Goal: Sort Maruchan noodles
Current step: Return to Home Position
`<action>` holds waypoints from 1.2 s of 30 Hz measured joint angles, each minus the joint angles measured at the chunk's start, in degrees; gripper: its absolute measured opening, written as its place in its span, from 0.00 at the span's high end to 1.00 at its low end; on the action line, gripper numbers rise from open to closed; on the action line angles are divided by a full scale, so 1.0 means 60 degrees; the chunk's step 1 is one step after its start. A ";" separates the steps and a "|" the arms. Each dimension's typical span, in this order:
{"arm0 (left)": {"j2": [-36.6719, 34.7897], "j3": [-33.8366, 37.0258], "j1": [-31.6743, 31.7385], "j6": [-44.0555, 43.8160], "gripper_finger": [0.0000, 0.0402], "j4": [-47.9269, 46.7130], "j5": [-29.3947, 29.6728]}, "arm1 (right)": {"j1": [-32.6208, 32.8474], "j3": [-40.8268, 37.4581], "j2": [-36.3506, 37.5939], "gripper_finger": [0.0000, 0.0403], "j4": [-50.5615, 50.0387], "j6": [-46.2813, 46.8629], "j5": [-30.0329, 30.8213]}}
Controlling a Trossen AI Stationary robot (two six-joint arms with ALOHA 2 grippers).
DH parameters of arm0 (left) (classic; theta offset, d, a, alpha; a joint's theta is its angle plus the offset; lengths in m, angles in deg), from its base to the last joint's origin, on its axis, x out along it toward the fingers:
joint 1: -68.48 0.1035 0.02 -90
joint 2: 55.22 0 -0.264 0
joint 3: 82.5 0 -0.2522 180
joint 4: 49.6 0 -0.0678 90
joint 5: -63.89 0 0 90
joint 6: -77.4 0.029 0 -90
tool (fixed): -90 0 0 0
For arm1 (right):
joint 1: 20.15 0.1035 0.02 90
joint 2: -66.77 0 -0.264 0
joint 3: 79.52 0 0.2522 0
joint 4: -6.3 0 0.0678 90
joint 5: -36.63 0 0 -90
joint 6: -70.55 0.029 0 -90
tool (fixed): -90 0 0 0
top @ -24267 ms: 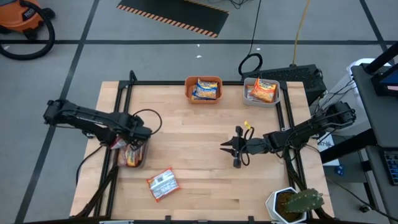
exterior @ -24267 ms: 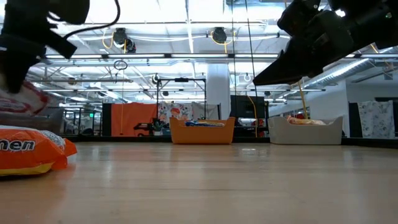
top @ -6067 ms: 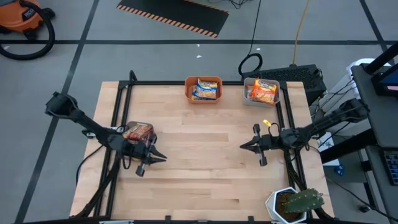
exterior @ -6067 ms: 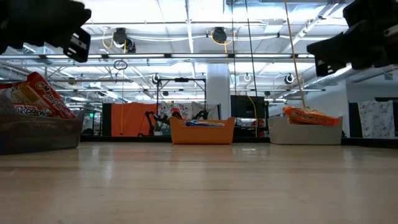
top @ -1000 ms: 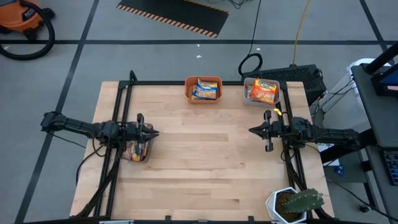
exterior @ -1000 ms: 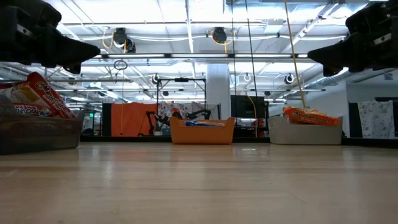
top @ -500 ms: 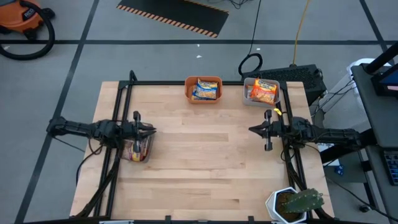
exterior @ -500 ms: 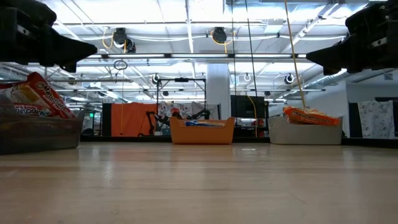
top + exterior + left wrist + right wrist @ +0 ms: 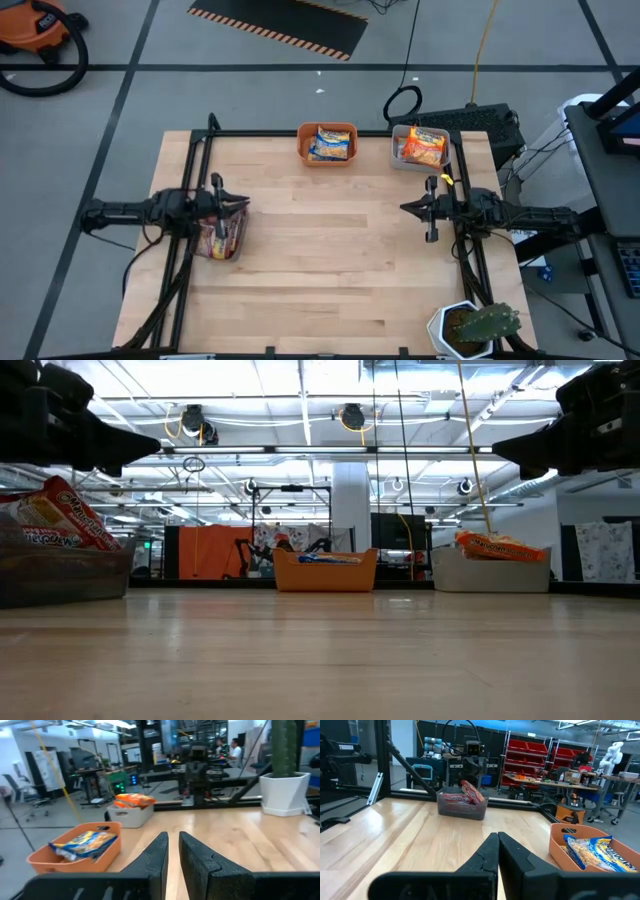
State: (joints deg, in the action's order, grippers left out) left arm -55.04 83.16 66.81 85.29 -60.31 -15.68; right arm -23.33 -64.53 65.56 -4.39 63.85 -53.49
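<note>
Two dark arms are held up at opposite sides of the wooden table (image 9: 320,280), fingers drawn nearly together and empty. The left gripper (image 9: 240,203) hangs beside a dark bin (image 9: 207,247) of red noodle packets (image 9: 219,236); the right gripper (image 9: 405,208) is near the grey bin (image 9: 396,152) holding orange noodle packets (image 9: 424,146). Blue-yellow noodle packets (image 9: 330,143) fill the orange bin (image 9: 327,126).
</note>
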 joint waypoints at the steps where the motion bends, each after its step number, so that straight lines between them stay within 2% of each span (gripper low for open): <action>1: 0.0000 0.0000 0.0153 -0.0025 0.87 -0.0005 -0.0102 | 0.0000 0.0000 0.0000 1.00 0.0011 0.0000 0.0003; 5: 0.0000 0.0000 0.0634 -0.0346 0.87 -0.0059 -0.1341 | 0.0000 0.0000 0.0000 1.00 0.0013 -0.0003 0.0003; 7: 0.0000 0.0000 0.0732 -0.0576 0.87 -0.0267 -0.1577 | 0.0000 0.0000 0.0000 1.00 0.0011 -0.0003 0.0003; 36: 0.0022 -0.0007 0.0792 -0.0864 0.87 -0.0388 -0.1489 | 0.0000 0.0000 0.0000 1.00 0.0014 -0.0003 0.0003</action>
State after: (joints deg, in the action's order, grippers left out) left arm -54.91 83.11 71.57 80.10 -62.63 -24.61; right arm -23.33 -64.53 65.56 -4.30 63.83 -53.47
